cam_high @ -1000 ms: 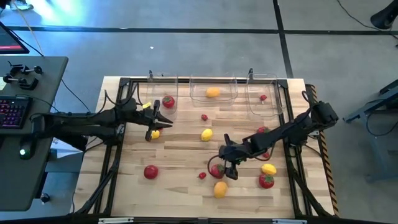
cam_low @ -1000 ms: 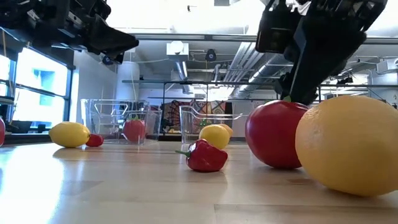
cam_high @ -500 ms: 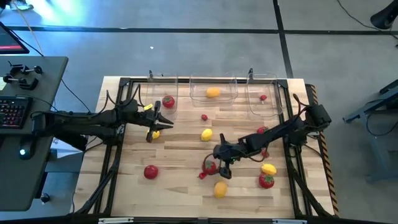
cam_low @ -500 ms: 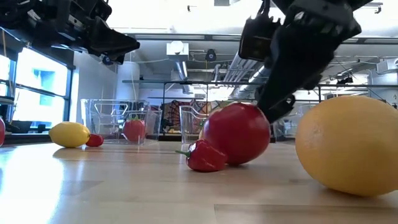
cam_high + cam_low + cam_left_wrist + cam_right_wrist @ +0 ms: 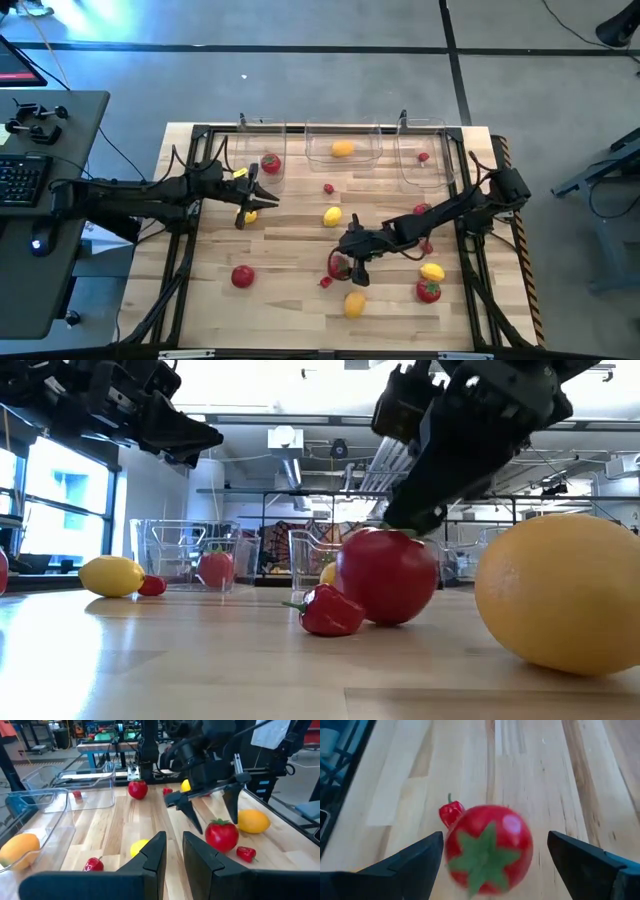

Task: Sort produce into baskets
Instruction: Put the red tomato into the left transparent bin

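Your right gripper (image 5: pixel 352 267) sits low and just right of centre in the overhead frame, fingers spread wide on either side of a red tomato (image 5: pixel 340 266). In the right wrist view the tomato (image 5: pixel 487 847) fills the gap between the two dark fingers (image 5: pixel 405 860), green star facing the camera, with neither pad touching it. A small red pepper-like piece (image 5: pixel 325 282) lies right against the tomato on its lower left. That is the thing to watch.

To do this grasp well, bring the fingers down until the pads sit level with the fruit's widest part, keep the tomato centred, then close slowly. It is round and smooth and, I judge, will roll away if one pad meets it first. Keep the finger nearer the small red piece clear of it, so you don't pinch both.

The three clear baskets line the top edge of the table. The upper-left basket (image 5: pixel 262 143) already holds a tomato, so that looks like the destination. The middle basket (image 5: pixel 343 135) holds an orange fruit, and the right basket (image 5: pixel 422 140) holds a small red piece.

Your left gripper (image 5: pixel 248 197) waits at centre left, above the table, fingers drawn narrow with nothing between them.
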Robot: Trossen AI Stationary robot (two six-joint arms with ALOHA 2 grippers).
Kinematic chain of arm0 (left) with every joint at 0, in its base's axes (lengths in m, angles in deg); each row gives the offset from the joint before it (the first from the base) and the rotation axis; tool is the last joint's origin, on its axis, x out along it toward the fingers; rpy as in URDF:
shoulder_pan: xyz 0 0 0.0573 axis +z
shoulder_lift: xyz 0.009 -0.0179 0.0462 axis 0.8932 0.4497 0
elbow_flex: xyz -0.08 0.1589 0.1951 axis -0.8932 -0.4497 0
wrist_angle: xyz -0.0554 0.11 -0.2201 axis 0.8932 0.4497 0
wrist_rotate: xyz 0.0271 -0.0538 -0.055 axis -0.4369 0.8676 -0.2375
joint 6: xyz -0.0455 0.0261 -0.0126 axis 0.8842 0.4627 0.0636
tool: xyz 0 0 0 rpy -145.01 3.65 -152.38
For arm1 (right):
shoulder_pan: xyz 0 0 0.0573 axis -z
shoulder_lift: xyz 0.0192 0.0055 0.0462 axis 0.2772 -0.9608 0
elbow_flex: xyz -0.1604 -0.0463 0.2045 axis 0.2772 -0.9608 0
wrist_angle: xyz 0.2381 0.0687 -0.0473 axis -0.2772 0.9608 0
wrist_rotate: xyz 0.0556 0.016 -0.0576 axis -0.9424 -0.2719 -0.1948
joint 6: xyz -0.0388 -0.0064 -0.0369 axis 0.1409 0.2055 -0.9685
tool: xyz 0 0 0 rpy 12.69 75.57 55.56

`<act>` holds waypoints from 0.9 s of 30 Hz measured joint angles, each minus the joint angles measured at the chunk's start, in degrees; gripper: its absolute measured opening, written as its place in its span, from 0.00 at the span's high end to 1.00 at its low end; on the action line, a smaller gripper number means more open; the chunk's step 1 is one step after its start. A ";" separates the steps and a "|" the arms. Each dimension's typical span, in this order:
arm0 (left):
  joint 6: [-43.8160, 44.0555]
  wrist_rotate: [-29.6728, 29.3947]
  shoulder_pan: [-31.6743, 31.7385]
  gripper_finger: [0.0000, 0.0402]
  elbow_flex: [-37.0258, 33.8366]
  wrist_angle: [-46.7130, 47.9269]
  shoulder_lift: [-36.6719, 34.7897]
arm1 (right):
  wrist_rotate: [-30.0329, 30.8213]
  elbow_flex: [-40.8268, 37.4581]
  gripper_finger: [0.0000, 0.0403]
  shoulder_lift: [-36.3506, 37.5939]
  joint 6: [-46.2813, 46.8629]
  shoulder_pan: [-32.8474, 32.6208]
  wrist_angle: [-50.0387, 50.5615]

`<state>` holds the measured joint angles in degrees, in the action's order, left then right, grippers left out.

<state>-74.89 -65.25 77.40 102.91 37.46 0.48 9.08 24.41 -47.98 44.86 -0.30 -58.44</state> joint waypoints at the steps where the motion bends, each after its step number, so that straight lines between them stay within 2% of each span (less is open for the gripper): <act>1: 0.04 0.01 -0.09 0.88 0.00 0.00 0.00 | -0.10 0.00 0.13 -0.71 -0.02 0.22 -0.49; 10: -0.61 -0.30 -1.53 0.88 0.00 -0.17 0.02 | -1.66 -0.02 0.14 -3.23 -2.80 0.38 -2.18; 17: -1.06 -3.74 -1.43 0.88 0.00 -0.06 -0.22 | -0.05 0.20 0.31 -2.85 -3.65 0.70 -1.34; 23: -2.07 -7.00 -1.36 0.90 -0.02 1.11 -5.31 | 2.74 6.91 0.34 -2.18 -8.82 3.92 5.02; 27: -2.08 -9.44 -1.36 0.94 -0.02 3.83 -10.41 | 5.26 13.33 0.34 -3.03 -14.77 8.75 4.97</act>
<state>-76.97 -74.69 76.05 102.89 41.29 -9.93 14.35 37.74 -51.01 30.09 8.45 -53.48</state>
